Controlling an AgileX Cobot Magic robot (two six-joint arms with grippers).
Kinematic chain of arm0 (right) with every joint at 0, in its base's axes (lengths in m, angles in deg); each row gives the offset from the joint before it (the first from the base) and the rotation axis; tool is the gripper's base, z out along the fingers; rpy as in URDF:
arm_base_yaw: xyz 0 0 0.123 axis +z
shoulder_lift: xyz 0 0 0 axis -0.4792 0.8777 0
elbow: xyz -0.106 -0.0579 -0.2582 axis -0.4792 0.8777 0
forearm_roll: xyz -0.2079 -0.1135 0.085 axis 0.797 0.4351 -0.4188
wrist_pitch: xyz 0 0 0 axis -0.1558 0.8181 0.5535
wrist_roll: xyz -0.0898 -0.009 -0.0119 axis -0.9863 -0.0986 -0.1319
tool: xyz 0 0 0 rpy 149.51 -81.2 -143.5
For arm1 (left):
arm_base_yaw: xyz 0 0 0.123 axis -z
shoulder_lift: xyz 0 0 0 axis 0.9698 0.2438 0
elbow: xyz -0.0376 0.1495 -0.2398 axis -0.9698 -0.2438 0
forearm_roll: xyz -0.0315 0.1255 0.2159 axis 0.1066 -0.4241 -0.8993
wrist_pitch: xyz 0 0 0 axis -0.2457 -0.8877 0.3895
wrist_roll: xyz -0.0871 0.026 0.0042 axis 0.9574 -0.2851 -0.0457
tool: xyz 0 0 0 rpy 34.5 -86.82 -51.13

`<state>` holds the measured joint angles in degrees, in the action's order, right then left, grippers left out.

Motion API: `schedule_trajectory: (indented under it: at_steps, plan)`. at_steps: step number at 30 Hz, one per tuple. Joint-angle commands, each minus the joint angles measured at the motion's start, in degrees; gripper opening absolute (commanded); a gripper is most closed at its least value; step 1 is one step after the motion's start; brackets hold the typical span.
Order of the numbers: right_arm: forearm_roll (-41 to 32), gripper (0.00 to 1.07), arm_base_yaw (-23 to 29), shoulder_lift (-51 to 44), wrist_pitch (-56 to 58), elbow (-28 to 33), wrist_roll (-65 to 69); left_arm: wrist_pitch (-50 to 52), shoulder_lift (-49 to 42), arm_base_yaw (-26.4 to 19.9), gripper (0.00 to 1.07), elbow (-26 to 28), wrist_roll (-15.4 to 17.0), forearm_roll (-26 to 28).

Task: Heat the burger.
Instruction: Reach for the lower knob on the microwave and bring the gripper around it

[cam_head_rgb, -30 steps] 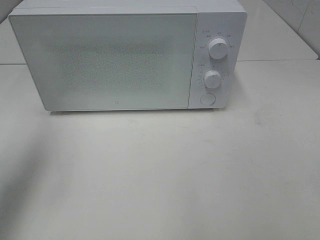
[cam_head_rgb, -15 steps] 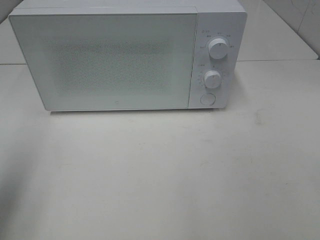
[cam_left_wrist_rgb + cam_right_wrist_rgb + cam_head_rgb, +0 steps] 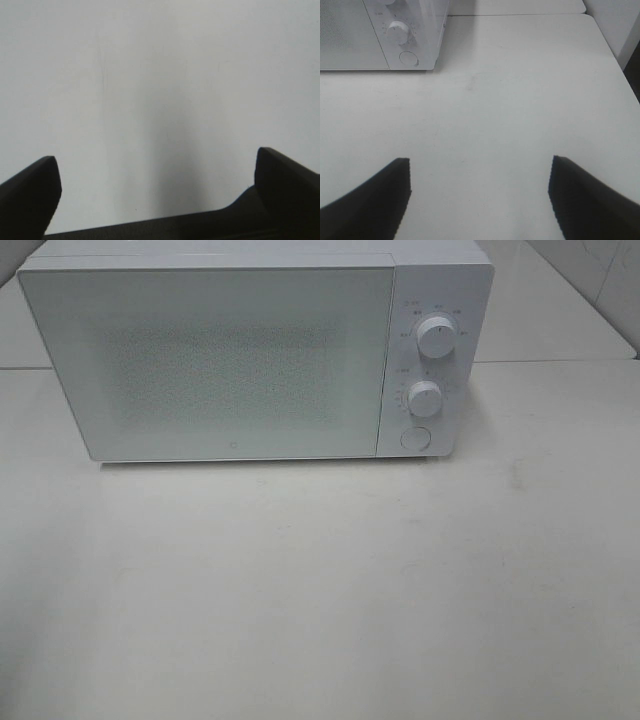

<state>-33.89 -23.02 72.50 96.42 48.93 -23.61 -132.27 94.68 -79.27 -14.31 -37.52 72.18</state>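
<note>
The burger is not in view in any frame. A white microwave (image 3: 240, 350) stands at the back of the table with its door (image 3: 205, 360) shut; it also shows in the right wrist view (image 3: 380, 32). Neither arm shows in the exterior high view. My left gripper (image 3: 157, 172) is open and empty over bare white table. My right gripper (image 3: 480, 175) is open and empty, well in front of the microwave's right corner.
The microwave's panel has two white knobs (image 3: 437, 336) (image 3: 425, 398) and a round button (image 3: 414, 438). The white table (image 3: 330, 580) spreads in front. A table edge and a dark gap (image 3: 632, 70) lie to the right in the right wrist view.
</note>
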Motion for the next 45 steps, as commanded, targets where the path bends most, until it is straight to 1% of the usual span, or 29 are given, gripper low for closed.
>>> schedule_trajectory:
  at_steps: [1, 2, 3, 4, 5, 7, 8, 10, 11, 13, 14, 16, 19, 21, 45]
  plan:
    - [0.2, 0.76, -0.4, -1.7, 0.1, 0.1, 0.4, 1.7, -4.4, -0.1, 0.98, -0.3, 0.3, -0.2]
    - [0.2, 0.76, -0.4, -1.7, 0.1, 0.1, 0.4, 1.7, -5.7, -0.1, 0.98, -0.3, 0.3, -0.3]
    - [0.2, 0.76, -0.4, -1.7, 0.1, 0.1, 0.4, 1.6, -9.0, -0.1, 0.98, -0.3, 0.3, -0.6]
    - [0.2, 0.76, -0.4, -1.7, 0.1, 0.1, 0.4, 1.6, -9.0, -0.1, 0.98, -0.3, 0.3, -0.6]
    - [0.2, 0.76, -0.4, -1.7, 0.1, 0.1, 0.4, 0.6, -11.7, -0.1, 0.98, -0.3, 0.3, -0.7]
    - [0.2, 0.76, -0.4, -1.7, 0.1, 0.1, 0.4, -0.3, -13.1, -0.1, 0.98, -0.3, 0.3, -1.0]
    - [0.2, 0.76, -0.4, -1.7, 0.1, 0.1, 0.4, -2.5, -15.5, -0.1, 0.98, -0.9, 0.3, -1.0]
    - [0.2, 0.76, -0.4, -1.7, 0.1, 0.1, 0.4, -3.6, -16.8, -0.1, 0.98, -1.5, 0.3, -0.9]
    - [0.2, 0.76, -0.4, -1.7, 0.1, 0.1, 0.4, -3.6, -16.8, -0.1, 0.98, -1.5, 0.3, -0.9]
    - [0.2, 0.76, -0.4, -1.7, 0.1, 0.1, 0.4, -4.0, -21.8, -0.1, 0.98, -1.8, 0.3, -0.5]
    - [0.2, 0.76, -0.4, -1.7, 0.1, 0.1, 0.4, -4.0, -21.8, -0.1, 0.98, -1.8, 0.3, -0.5]
    - [0.2, 0.76, -0.4, -1.7, 0.1, 0.1, 0.4, -4.0, -25.2, -0.1, 0.98, -1.8, 0.3, -0.5]
    - [0.2, 0.76, -0.4, -1.7, 0.1, 0.1, 0.4, -4.0, -27.4, -0.1, 0.98, -1.8, 0.3, -0.2]
    - [0.2, 0.76, -0.4, -1.7, 0.1, 0.1, 0.4, -4.0, -31.1, -0.1, 0.98, -1.8, 0.3, 0.3]
    - [0.2, 0.76, -0.4, -1.5, 0.1, 0.1, 0.4, -4.0, -30.8, -0.1, 0.98, -1.9, 0.3, 0.7]
